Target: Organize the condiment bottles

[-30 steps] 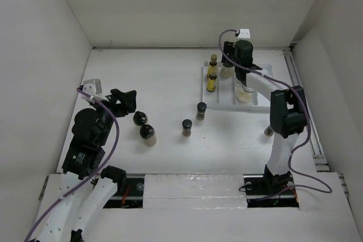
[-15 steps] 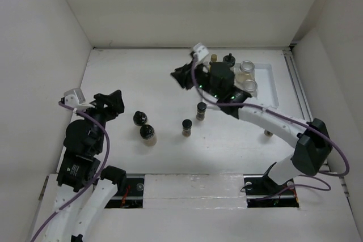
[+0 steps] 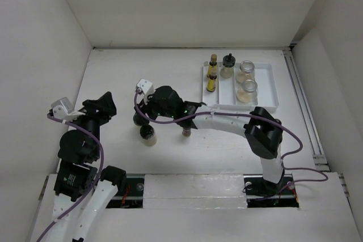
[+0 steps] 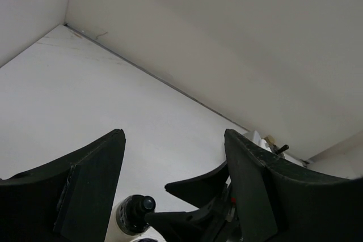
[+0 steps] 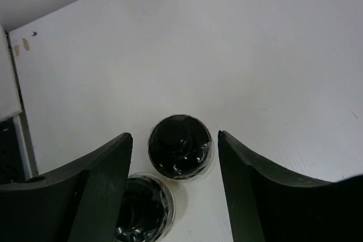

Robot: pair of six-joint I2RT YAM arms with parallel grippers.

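Two black-lidded jars stand close together left of centre, the dark one [image 3: 138, 119] behind the pale-filled one [image 3: 148, 135]. My right gripper [image 3: 145, 113] is open and hovers over them. In the right wrist view the dark jar [image 5: 180, 147] sits between the open fingers and the other jar [image 5: 142, 212] is partly behind the left finger. A dark spice jar [image 3: 186, 130] shows under the right arm. The white tray [image 3: 266, 86] holds two yellow bottles [image 3: 211, 80], a black-stoppered jar [image 3: 228, 67] and two pale jars [image 3: 248, 90]. My left gripper [image 3: 108, 105] is open and empty, left of the jars.
White walls enclose the table on the left, back and right. The right arm [image 3: 227, 122] stretches across the table's middle from its base at the right. In the left wrist view the right gripper's fingers [image 4: 198, 196] and a stoppered jar [image 4: 133, 213] lie just ahead.
My right arm swung from the tray at the back right across to the left, and now hovers open over the two black-lidded jars. My left arm drew back to the left.
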